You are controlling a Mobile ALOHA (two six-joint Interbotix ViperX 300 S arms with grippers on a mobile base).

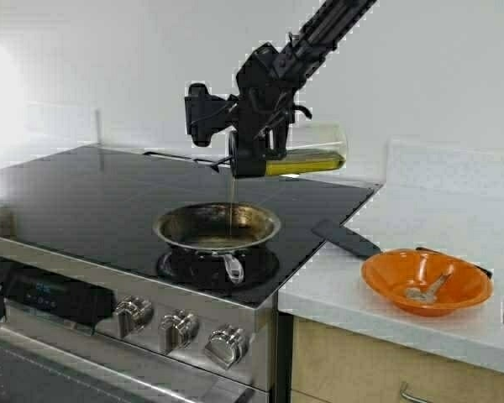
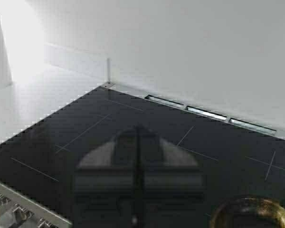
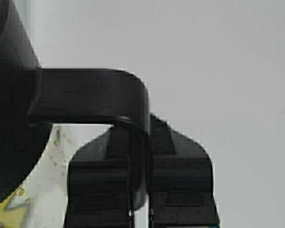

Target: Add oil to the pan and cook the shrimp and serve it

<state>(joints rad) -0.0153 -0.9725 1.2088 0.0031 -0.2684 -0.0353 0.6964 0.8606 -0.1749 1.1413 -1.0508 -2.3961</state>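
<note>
Gripping carafe handle, right pincer clamped, oil streaming into pan

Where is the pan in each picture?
High view: the pan sits on the black stovetop, low in the middle, under the tipped oil carafe held by the right gripper.
Left wrist view: only its rim shows, at a corner beyond the shut left gripper.
Right wrist view: not in it.
Shared landmark: the black stovetop, in the high and left wrist views.
</note>
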